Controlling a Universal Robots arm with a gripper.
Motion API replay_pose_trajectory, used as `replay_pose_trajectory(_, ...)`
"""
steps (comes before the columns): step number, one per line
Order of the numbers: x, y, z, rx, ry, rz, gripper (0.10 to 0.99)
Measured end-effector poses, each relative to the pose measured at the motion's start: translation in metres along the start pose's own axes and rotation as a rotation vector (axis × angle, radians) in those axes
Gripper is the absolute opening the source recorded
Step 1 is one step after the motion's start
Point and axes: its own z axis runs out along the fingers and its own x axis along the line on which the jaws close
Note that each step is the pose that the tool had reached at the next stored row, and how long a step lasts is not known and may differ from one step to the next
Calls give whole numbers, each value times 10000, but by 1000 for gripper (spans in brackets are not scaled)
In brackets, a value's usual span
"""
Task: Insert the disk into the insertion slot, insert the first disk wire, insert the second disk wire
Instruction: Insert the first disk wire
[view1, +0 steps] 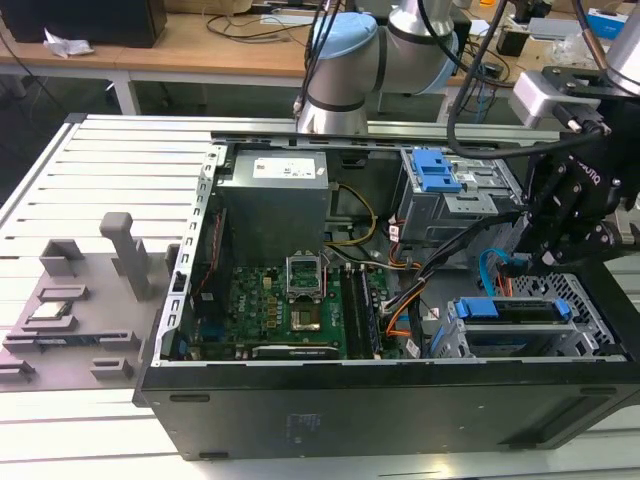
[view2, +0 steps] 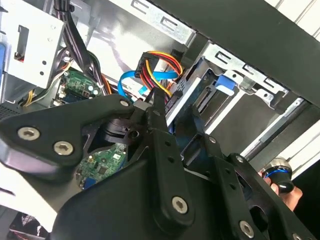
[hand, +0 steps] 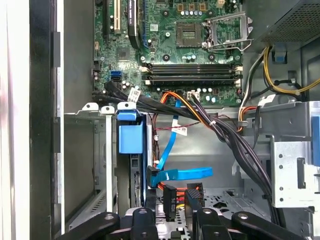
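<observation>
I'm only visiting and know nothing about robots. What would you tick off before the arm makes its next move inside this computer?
1. Disk seated in the insertion slot: ok, it lies inside the silver cage.
2. Blue data wire connected: cannot tell; its plug meets the disk's edge, but the seating is hidden.
3. Power plug with coloured wires connected: not ok; it appears apart from the disk, at the gripper.
4. Gripper's hold on the power plug: cannot tell.
</observation>
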Motion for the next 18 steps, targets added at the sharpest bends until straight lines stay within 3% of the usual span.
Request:
replay_pose_trajectory(2,-1,-1,36,1,51,12,361)
replay_pose_trajectory(8,-1,-2,36,2,84,14,349)
replay_pose_trajectory(9,-1,-2,37,2,95,14,216)
replay_pose_trajectory(10,-1,-2,36,3,102,15,169)
replay_pose_trajectory(18,6,-2,37,4,143,16,169)
